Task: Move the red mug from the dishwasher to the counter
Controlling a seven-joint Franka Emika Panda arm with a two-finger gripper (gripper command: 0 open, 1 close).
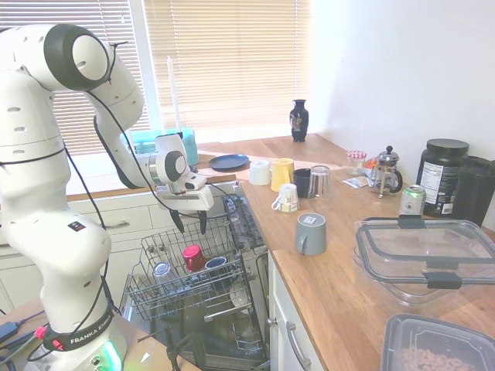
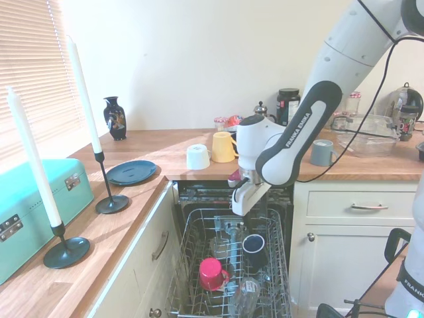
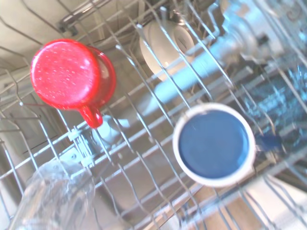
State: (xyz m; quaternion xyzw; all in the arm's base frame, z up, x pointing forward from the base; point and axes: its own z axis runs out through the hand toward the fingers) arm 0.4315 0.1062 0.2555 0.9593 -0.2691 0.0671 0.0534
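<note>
Red mug (image 1: 192,256) sits upside down in the dishwasher (image 1: 203,287) wire rack, base up, handle showing in the wrist view. Tool (image 1: 191,222) hangs above the rack, apart from the mug, fingers spread with nothing between them. Judged step: approach, grasp not yet made. Next move calls for a shift sideways over the mug, then a descent so the fingers straddle its wall or base clear of the handle.

Beside the mug: a dark-blue cup (image 1: 216,263) on one side, a clear glass (image 1: 162,270) on the other, both near enough to be knocked. Rack prongs crowd it too. Tabletop (image 1: 332,270) holds a grey mug (image 1: 311,233), yellow mug (image 1: 281,174) and a plastic container (image 1: 425,259).
</note>
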